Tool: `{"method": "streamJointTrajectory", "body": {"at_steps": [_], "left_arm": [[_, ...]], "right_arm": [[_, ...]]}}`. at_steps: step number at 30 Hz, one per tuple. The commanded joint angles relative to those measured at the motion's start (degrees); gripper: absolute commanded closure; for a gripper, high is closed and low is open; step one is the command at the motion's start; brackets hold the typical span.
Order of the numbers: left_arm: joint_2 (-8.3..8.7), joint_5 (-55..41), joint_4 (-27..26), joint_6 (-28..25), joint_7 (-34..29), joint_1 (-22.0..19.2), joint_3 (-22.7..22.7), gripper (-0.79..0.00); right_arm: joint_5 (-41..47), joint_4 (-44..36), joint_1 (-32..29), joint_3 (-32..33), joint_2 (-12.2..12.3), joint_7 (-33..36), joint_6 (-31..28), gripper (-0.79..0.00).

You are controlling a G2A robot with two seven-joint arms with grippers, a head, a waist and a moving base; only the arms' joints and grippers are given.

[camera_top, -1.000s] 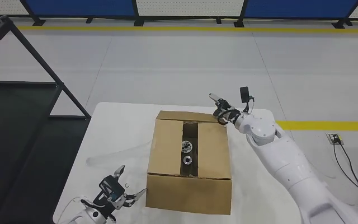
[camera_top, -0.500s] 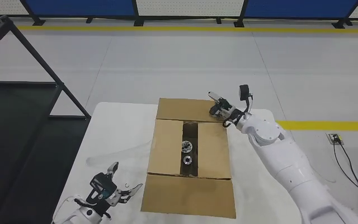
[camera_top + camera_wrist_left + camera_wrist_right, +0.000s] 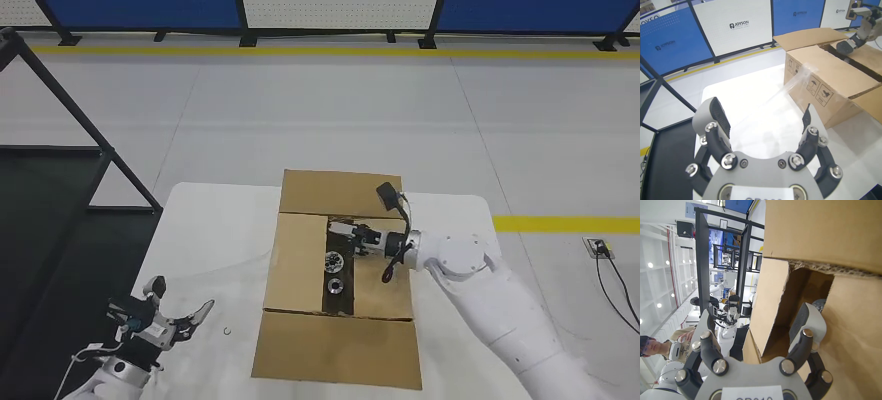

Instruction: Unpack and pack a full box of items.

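Sitting mid-bench point(image 3: 210, 240), the box point(image 3: 300, 270) had its end flaps folded out and its two long flaps nearly flat, with a dark slit between them. The right pincer point(image 3: 756, 311) was spread wide over that slit, one finger at the edge of the flap nearer that arm, gripping nothing. The left pincer point(image 3: 762, 106) was wide and empty too, low near the bench's left edge, well apart from the box. Two round metal-looking parts point(image 3: 333, 262) showed through the slit. My read: corrugated card, light and stiff but quick to crease. Hook a long flap's free edge mid-length and don't lift the box by it, since the contents are probably heavy. Loose clear tape point(image 3: 798, 79) trailed off one side, likely sticky. The side wall carried handling pictograms, up-arrows and an umbrella among them. The wall panels point(image 3: 734, 28) behind bore a logo.
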Motion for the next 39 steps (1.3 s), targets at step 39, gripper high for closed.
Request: {"method": "streamJointTrajectory", "body": {"at_steps": [39], "left_arm": [[-0.05, 7.1, 1.1, 5.7, -0.7, -2.6, 6.8, -0.785]], "right_arm": [[5.3, 13.5, 10.4, -9.0, -9.0, 7.3, -6.8, -0.785]]}}
